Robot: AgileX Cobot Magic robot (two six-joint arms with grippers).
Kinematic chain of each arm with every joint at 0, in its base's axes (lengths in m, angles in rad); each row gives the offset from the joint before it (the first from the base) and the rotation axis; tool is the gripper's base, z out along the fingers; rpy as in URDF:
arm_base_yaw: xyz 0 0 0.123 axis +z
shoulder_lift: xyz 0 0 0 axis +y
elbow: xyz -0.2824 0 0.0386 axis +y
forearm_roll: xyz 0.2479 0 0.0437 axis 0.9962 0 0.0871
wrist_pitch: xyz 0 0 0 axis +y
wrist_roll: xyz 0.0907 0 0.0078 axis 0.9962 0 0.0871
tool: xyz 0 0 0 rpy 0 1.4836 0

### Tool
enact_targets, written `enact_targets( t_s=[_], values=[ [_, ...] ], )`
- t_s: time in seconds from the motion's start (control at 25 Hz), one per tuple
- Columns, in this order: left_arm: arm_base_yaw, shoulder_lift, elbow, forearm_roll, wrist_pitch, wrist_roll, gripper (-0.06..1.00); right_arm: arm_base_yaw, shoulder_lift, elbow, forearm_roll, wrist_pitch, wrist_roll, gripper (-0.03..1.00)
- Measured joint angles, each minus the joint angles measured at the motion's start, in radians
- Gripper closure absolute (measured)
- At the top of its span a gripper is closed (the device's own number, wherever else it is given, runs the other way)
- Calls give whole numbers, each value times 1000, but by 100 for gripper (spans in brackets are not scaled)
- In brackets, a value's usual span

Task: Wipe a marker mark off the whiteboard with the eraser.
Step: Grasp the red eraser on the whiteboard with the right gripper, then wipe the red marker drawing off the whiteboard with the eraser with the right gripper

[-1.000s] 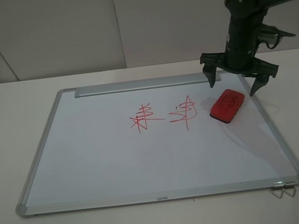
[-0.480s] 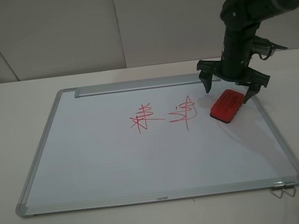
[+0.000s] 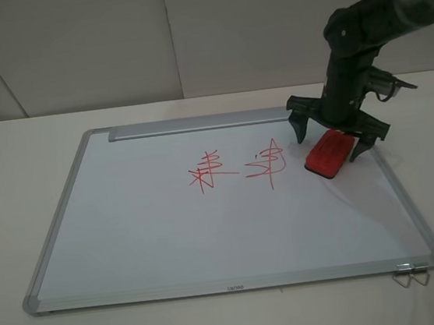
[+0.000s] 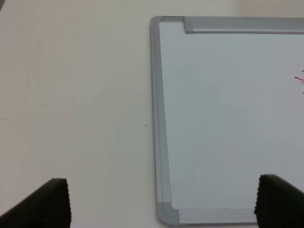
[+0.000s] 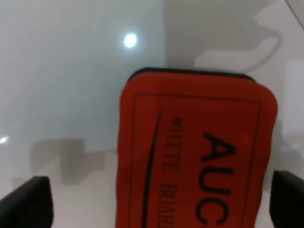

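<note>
A: Our black right gripper [image 3: 328, 148] hangs low over the small red rectangular eraser [image 3: 326, 156] with the dark felt base. Its jaws are spread wide on either side of the block and grip nothing. The eraser lies flat near the right edge of the large whiteboard [image 3: 170, 230] with the silver metal frame.

B: In the right wrist view the eraser [image 5: 194, 152] sits nearer one finger than the other. If we close like this, that finger would likely touch first and push the block across the slick surface [image 5: 71, 71]. We could end up pinching a corner.

A: We also can't tell how far the fingertips are above the board. If we drop too far, we'd jam them into it.

B: Then there's the route. Our target, the red marker mark [image 3: 210, 171] of stacked short strokes with the long tail, is near the board's middle. The other red scribble with the tall peak and curly loops [image 3: 268, 163] lies between it and the eraser. If we drag straight across, we'd probably wipe that one instead.

A: So we should lift over it. And nothing pins the board to the white table [image 3: 12, 154]. Our left gripper [image 4: 164, 204] hovers with its jaws wide and empty off the board's near left corner, so a hard wipe may shift the board.
</note>
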Motion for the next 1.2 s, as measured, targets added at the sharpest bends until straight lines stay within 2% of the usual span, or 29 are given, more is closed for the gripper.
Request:
enact_targets(
  t_s=[0.2,0.28,0.4,0.84,1.0,1.2],
  values=[
    [0,0,0,0,0,0,17,-11,3,0,4,0,0,18],
    [0,0,0,0,0,0,17,-11,4,0,4,1,0,25],
    [0,0,0,0,0,0,17,-11,5,0,4,2,0,46],
    [0,0,0,1,0,0,17,-20,5,0,4,7,-4,46],
    [0,0,0,1,0,0,17,-23,0,-25,-15,52,-119,46],
    [0,0,0,1,0,0,17,5,-29,-136,-24,206,-382,46]
  ],
)
